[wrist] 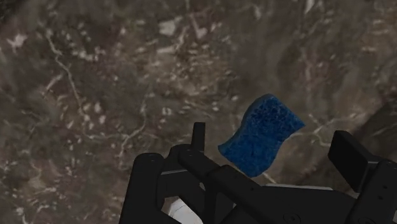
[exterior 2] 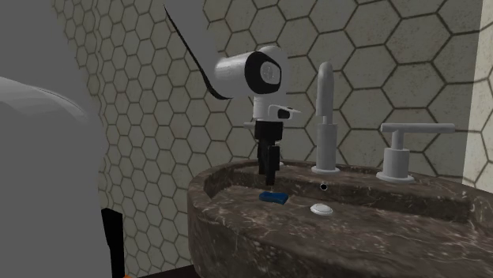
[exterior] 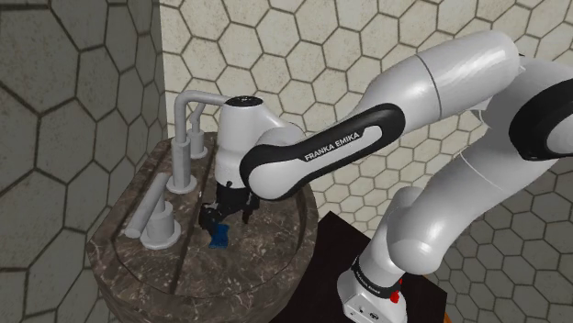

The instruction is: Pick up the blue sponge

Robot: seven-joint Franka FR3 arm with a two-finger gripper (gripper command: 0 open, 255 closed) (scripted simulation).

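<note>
The blue sponge (exterior 2: 274,196) lies in the sink (exterior 2: 237,229), at 6 o'clock from the jaws in the second exterior view. The jaws stand wide above it, apart, presumably to straddle it on descent.

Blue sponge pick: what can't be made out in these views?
- Shoulder view: the all-black two-finger gripper overlaps the upper edge of the wavy-edged blue sponge, so clearance is unreadable there.
- Second exterior view: the fingers merge into one black shape, so their gap is hidden.
- Wrist view: the gripper's own body cuts off none of the sponge.
</note>
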